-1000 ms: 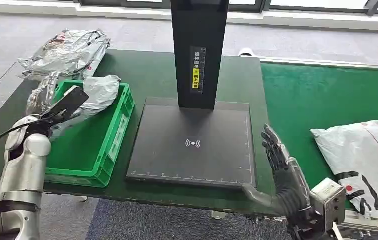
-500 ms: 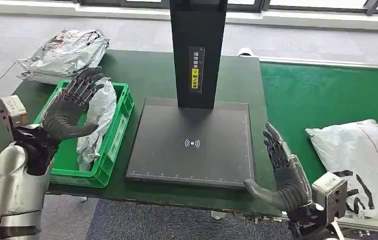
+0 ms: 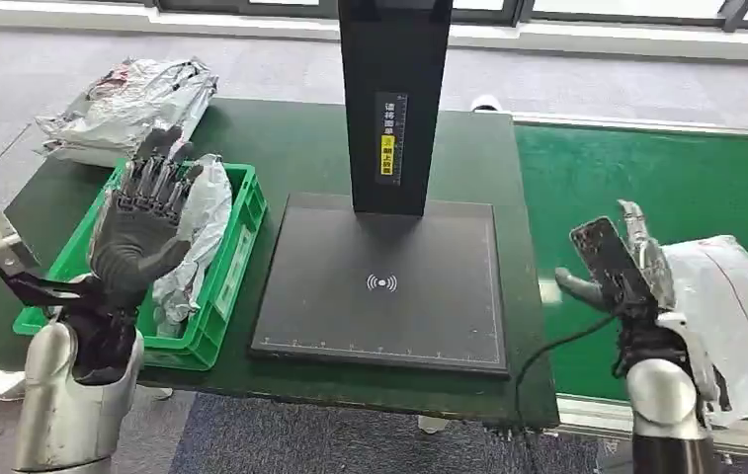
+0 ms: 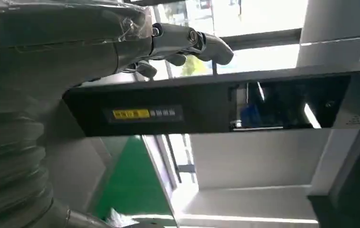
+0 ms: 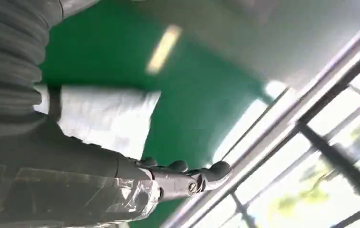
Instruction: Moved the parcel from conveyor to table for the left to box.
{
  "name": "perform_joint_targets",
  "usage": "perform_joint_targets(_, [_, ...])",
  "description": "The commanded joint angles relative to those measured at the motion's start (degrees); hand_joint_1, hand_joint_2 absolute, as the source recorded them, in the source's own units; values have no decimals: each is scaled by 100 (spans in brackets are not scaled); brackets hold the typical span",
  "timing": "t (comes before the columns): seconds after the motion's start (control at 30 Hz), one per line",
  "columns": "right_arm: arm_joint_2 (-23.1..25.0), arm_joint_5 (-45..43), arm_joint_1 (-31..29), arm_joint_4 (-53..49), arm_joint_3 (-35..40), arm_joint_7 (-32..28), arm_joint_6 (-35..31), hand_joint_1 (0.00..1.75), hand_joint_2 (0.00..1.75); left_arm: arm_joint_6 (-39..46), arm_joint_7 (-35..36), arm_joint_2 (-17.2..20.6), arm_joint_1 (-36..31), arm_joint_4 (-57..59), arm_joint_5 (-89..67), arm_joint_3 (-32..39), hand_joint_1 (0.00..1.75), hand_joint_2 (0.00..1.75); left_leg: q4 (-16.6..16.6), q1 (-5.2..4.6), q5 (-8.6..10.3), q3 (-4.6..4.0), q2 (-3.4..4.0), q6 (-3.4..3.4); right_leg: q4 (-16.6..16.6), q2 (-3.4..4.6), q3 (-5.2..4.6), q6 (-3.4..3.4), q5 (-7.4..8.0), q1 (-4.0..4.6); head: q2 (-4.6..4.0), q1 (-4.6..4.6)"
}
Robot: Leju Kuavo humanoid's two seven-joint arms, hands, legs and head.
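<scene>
A white parcel (image 3: pixel 735 306) with red and black print lies on the green conveyor (image 3: pixel 646 188) at the right; it appears again as the white parcel (image 5: pixel 102 118) in the right wrist view. My right hand (image 3: pixel 615 262) is raised just left of that parcel, fingers pointing up and apart, holding nothing. A silver-white parcel (image 3: pixel 200 222) lies in the green crate (image 3: pixel 236 262) on the table's left side. Above the crate's near half, my left hand (image 3: pixel 142 232) is lifted with its fingers spread and nothing in it. My left hand's fingertips (image 4: pixel 187 40) stretch out straight in the left wrist view.
A black scanner column (image 3: pixel 394 99) with a yellow label stands on a black pad (image 3: pixel 381 326) mid-table. Several crumpled silver parcels (image 3: pixel 132 104) are piled at the table's back left corner. The dark green table (image 3: pixel 290 148) ends close to me.
My right hand has swung from the table's front edge over to the conveyor, beside the white parcel. My left hand has turned palm-out and risen above the crate; the silver-white parcel now lies in the crate.
</scene>
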Motion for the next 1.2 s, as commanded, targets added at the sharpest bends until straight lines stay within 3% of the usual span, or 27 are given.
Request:
perform_joint_targets(0.03, [-1111, 707, -2004, 3427, 110, 98, -348, 0, 175, -38, -57, -423, 599, -56, 137, -706, 0, 175, -6, 0, 0, 14, 13, 5, -14, 10, 14, 2, 8, 1, -2, 0])
perform_joint_targets(0.2, [-1178, 939, -2077, 3622, 228, 290, -399, 0, 175, -15, -30, -445, 650, -51, 270, -669, 0, 175, -2, -2, 4, 0, -22, 7, -9, -22, 8, 2, 4, 0, 0, 0])
perform_joint_targets(0.33, [-1434, 1472, -2935, 5478, 735, 352, -385, 0, 175, -161, 7, -498, 966, 30, 904, -665, 0, 175, -9, -5, 2, 8, -3, 8, -11, -4, 12, 2, 6, 2, -2, -2])
perform_joint_targets(0.5, [-1441, 1437, -3146, 6526, 690, 349, -261, 0, 175, -278, -65, -517, 1081, 80, 985, -572, 0, 175, -20, 3, 8, 12, -4, 9, -27, -7, 21, 1, 15, 7, -2, 0])
perform_joint_targets(0.67, [-1480, 1156, -2977, 6812, 406, 223, -219, 0, 175, -370, -29, -497, 1168, 50, 1088, -593, 0, 175, -7, 2, 6, -2, -41, 9, -13, -40, 15, 1, 0, 5, 0, 0])
perform_joint_targets(0.87, [-1471, 1166, -3007, 6804, 416, 239, -208, 0, 175, -367, -29, -502, 1164, 46, 1092, -593, 0, 175, -3, -1, 5, -10, -33, 9, -6, -32, 1, 1, 1, 2, 0, 0])
perform_joint_targets(0.97, [-1485, 714, -2837, 6910, -27, 178, -57, 0, 175, -345, 0, -526, 1236, 23, 1127, -557, 0, 175, -11, 2, 7, -3, -32, 8, -16, -34, 11, -1, 4, 5, -2, 0])
perform_joint_targets(1.1, [-1503, -727, -2455, 7115, -1359, -417, 496, 0, 175, -457, 10, -472, 1348, 51, 1073, -497, 0, 175, -14, 5, 9, 0, -53, 9, -22, -54, 20, 1, 0, 8, -2, 0])
perform_joint_targets(1.2, [-1506, -1206, -2282, 7149, -1809, -546, 515, 0, 175, -414, -18, -515, 1412, -48, 922, -418, 0, 175, -10, 3, 6, -4, -53, 9, -17, -53, 14, 1, -3, 6, 0, 0])
